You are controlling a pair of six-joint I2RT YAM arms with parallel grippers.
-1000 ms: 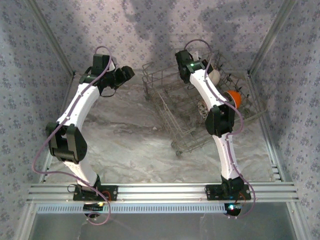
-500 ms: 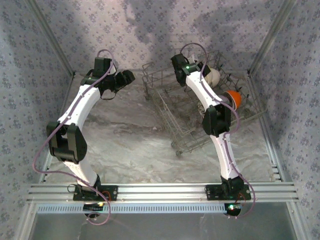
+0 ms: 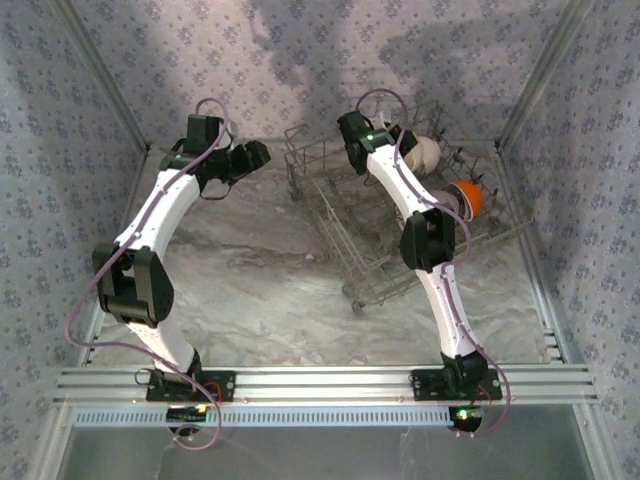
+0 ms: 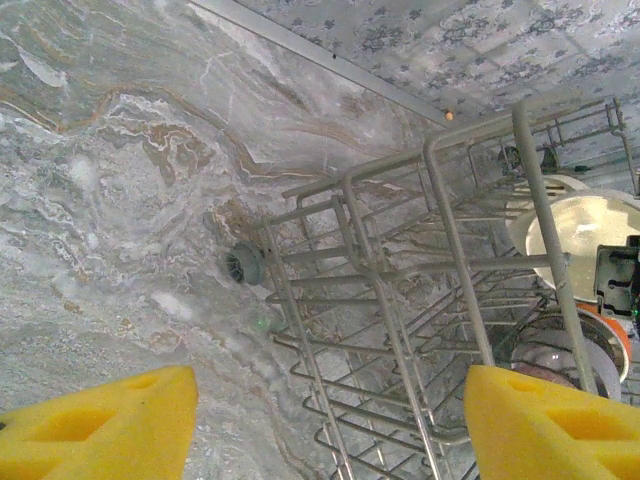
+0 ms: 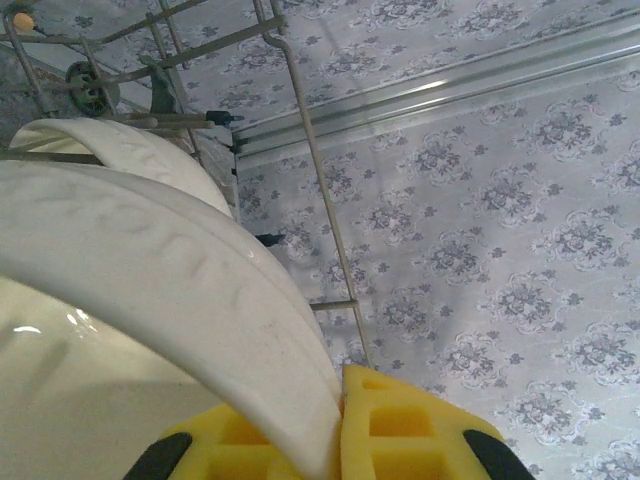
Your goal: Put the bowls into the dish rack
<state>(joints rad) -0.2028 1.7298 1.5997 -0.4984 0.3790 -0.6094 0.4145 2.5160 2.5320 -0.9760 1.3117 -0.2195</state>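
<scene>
- Right gripper (image 5: 335, 430) is shifting leftward over the dish rack (image 3: 340, 230), jaws pinching the rim of a cream bowl (image 5: 150, 290).
- Left gripper (image 4: 325, 425) is hovering, jaws spread.
- That cream bowl is looking stiff, slick and breakable.

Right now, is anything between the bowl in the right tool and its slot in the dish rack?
The right tool grips a white bowl by its rim, at the dish rack. A second white bowl stands close behind it among the wires; whether they touch is unclear.
</scene>
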